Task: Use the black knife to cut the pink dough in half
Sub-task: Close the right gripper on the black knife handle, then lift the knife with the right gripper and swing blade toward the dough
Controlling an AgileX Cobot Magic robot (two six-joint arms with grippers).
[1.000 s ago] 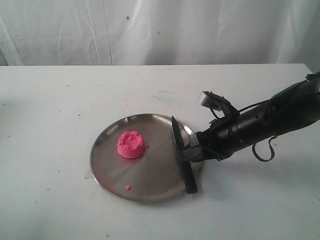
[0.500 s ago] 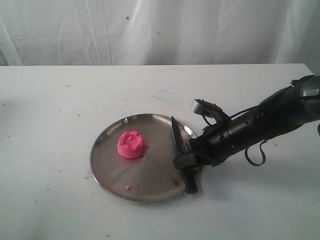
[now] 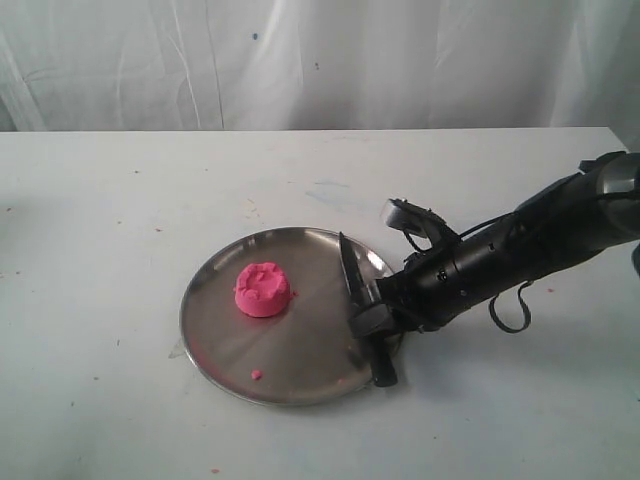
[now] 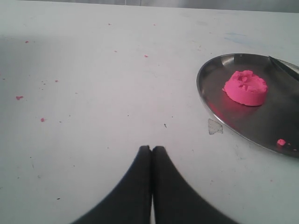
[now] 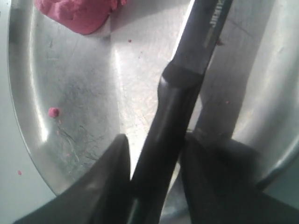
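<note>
**Inspector A:** Exterior view: edges and clearance?

**Inspector B:** The steel plate (image 3: pixel 205 285) is sitting mid-table (image 3: pixel 100 200), with open table lying on every side of it. The pink dough (image 3: pixel 262 290) is resting left of the plate's centre, well apart from the black knife (image 3: pixel 350 275). The knife is lying across the plate's right rim, its handle overhanging the near edge. The right gripper (image 3: pixel 372 312) is straddling that handle.

**Inspector A:** Left wrist view?

**Inspector B:** The left gripper (image 4: pixel 151 156) is hovering over bare table with its fingers pressed together, grasping nothing, well apart from the plate.

**Inspector A:** Right wrist view?

**Inspector B:** The fingers (image 5: pixel 114 172) are bracketing the knife handle closely on both sides. Whether they are actually clamping it, I cannot tell. A pink crumb (image 5: pixel 53 112) is lying near the rim.

**Inspector A:** Changes?

**Inspector B:** A second ago the right gripper was already over the knife handle; it has since come down a little. The blade tip has nudged slightly towards the dough. The dough has not moved.
</note>
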